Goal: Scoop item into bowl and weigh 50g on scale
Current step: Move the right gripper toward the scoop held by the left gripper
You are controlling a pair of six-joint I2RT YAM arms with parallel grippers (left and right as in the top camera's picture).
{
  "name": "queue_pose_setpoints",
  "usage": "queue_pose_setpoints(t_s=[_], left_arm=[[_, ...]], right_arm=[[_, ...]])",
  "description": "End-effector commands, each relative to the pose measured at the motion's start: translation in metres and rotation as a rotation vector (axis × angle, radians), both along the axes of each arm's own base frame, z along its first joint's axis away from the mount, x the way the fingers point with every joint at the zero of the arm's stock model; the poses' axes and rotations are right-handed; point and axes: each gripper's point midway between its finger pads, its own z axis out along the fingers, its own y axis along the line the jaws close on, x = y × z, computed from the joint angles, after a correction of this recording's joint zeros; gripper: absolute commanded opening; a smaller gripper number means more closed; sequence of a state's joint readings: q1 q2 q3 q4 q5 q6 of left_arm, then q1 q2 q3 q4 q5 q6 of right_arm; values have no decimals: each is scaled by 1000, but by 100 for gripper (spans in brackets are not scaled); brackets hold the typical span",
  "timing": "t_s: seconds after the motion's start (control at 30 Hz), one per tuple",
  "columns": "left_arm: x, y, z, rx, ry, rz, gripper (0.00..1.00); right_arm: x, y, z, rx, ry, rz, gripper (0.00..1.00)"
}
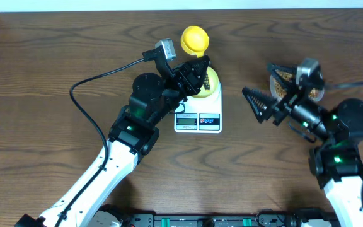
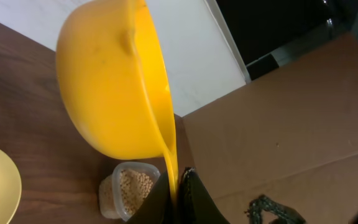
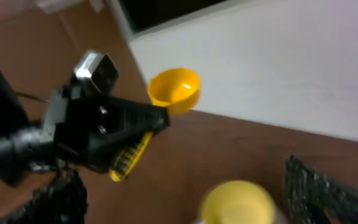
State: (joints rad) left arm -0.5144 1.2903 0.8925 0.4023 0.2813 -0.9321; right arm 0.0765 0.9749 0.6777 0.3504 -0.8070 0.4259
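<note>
My left gripper (image 1: 196, 68) is shut on the handle of a bright yellow scoop (image 1: 194, 39) and holds it up behind the scale; the grip shows in the left wrist view (image 2: 178, 186). The pale yellow bowl (image 1: 208, 82) sits on the white scale (image 1: 198, 116). The beans (image 1: 283, 83) lie in a clear tub (image 2: 129, 186) at the right, partly hidden by my right arm. My right gripper (image 1: 261, 101) is open and empty between scale and tub. In the blurred right wrist view the scoop (image 3: 176, 87) shows no beans, and the bowl (image 3: 238, 202) is below.
A cable (image 1: 90, 94) loops across the wooden table left of my left arm. A cardboard box (image 2: 291, 124) stands at the side. The white wall edge (image 1: 181, 5) runs along the back of the table.
</note>
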Motion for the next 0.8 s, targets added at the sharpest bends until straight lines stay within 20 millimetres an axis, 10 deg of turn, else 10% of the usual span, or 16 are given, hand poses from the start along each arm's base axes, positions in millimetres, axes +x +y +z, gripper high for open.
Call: queue_pose_setpoints(t_s=[0.0,0.23,0.77], left_arm=[[4,2,5,25,-40,20,7],[7,3,3,28,-38,35,7],[5,0,12,-42,-27,18,7]], right_arm=[[6,8,-3,268,344,77,83],[17,34,-36,576,894,125,82],[-4,90,-23,600,925,261,65]])
